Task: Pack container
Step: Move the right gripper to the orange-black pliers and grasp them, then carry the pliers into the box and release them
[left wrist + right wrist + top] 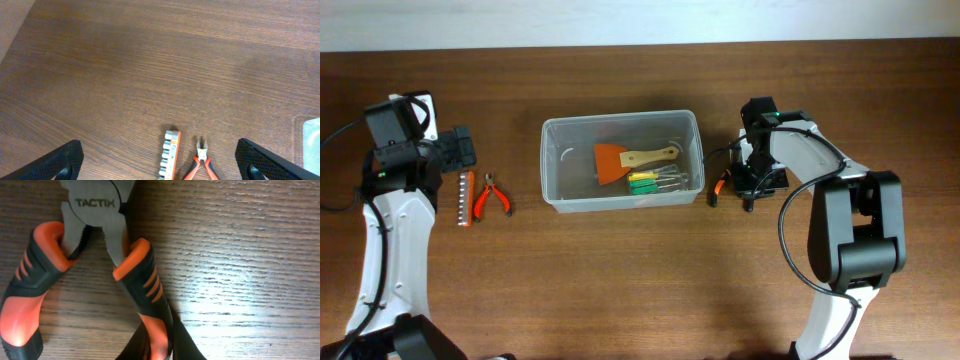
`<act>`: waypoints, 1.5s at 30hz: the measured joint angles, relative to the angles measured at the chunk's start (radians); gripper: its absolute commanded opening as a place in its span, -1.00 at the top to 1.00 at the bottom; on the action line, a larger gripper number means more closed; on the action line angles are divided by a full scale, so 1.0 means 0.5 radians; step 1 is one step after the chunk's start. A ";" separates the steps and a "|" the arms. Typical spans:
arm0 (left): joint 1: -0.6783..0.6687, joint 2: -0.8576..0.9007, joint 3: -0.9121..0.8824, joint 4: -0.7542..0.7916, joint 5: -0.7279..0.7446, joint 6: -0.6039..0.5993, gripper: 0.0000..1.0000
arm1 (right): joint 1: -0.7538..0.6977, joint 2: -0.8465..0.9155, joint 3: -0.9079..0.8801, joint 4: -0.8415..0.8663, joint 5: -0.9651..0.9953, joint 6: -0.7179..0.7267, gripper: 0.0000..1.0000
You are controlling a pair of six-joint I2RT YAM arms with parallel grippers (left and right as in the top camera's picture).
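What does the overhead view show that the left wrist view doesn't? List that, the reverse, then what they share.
Only overhead: the scraper and screwdriver case inside the container, and the orange-handled pliers on the table beside it. Only left wrist: the left pincer plainly open, fingers wide apart. Both: the bit strip, the small red cutters beside it, the wooden table, and the container's edge.

A dark brown wood-grain table (620,290) fills the view, a pale strip (620,20) beyond its far edge.
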 measured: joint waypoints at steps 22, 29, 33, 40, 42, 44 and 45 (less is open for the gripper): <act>0.000 0.000 0.000 0.000 0.000 0.000 -0.98 | 0.016 -0.080 0.818 -0.517 0.001 0.002 0.92; 0.000 0.000 0.000 0.000 0.000 0.000 -0.98 | 0.237 -0.152 1.149 -0.578 0.001 -0.025 0.92; 0.000 0.000 0.000 0.000 0.000 0.000 -0.98 | 0.443 -0.155 1.168 -0.549 0.001 -0.264 0.92; 0.000 0.000 0.000 0.000 0.000 0.000 -0.98 | 0.820 -0.150 1.168 -0.334 -0.014 -1.036 0.92; 0.000 0.000 0.000 0.000 0.000 0.001 -0.98 | 0.897 -0.140 1.168 -0.224 -0.050 -1.331 0.92; 0.000 0.000 0.000 0.000 0.000 0.000 -0.98 | 0.943 -0.123 1.168 -0.164 -0.111 -1.577 0.92; 0.000 0.000 0.000 0.001 0.000 0.000 -0.98 | 0.959 -0.109 1.168 -0.140 -0.156 -1.699 0.92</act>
